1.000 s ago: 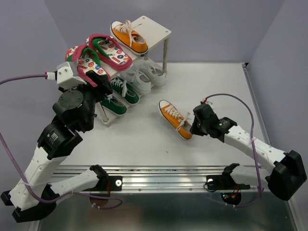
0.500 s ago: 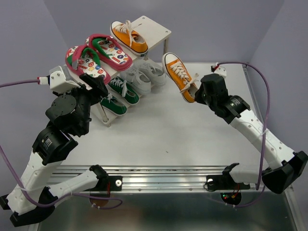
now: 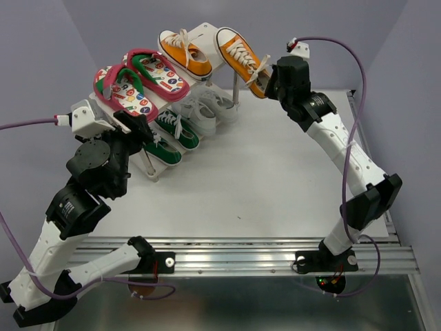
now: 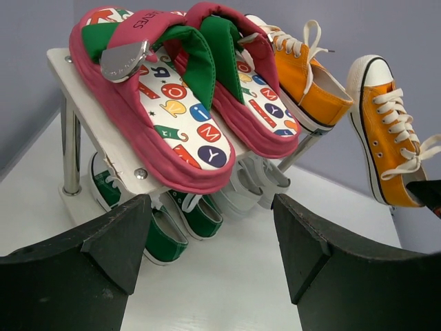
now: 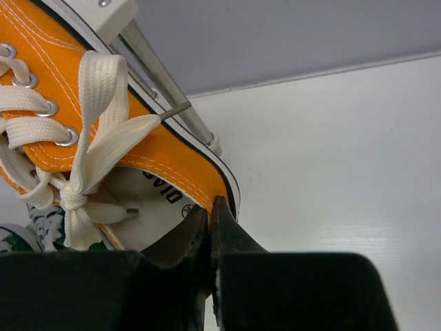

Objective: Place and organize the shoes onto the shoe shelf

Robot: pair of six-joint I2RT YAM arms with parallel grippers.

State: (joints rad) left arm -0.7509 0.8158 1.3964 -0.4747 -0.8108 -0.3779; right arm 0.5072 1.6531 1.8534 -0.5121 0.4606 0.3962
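The cream-white shoe shelf stands at the back left. Its top board holds two pink-red flip-flops and one orange sneaker. The lower board holds green sneakers and white sneakers. My right gripper is shut on the heel wall of the second orange sneaker and holds it in the air at the shelf's right end; the right wrist view shows the sneaker pinched. My left gripper is open and empty, in front of the shelf's left end.
The shelf's metal legs stand close beside the held sneaker. Grey walls close in the back and sides. The white tabletop stretches in front of the shelf.
My right arm has lifted the orange sneaker from the table and carried it up and back to the shelf's right end. My left gripper has stayed beside the flip-flops.
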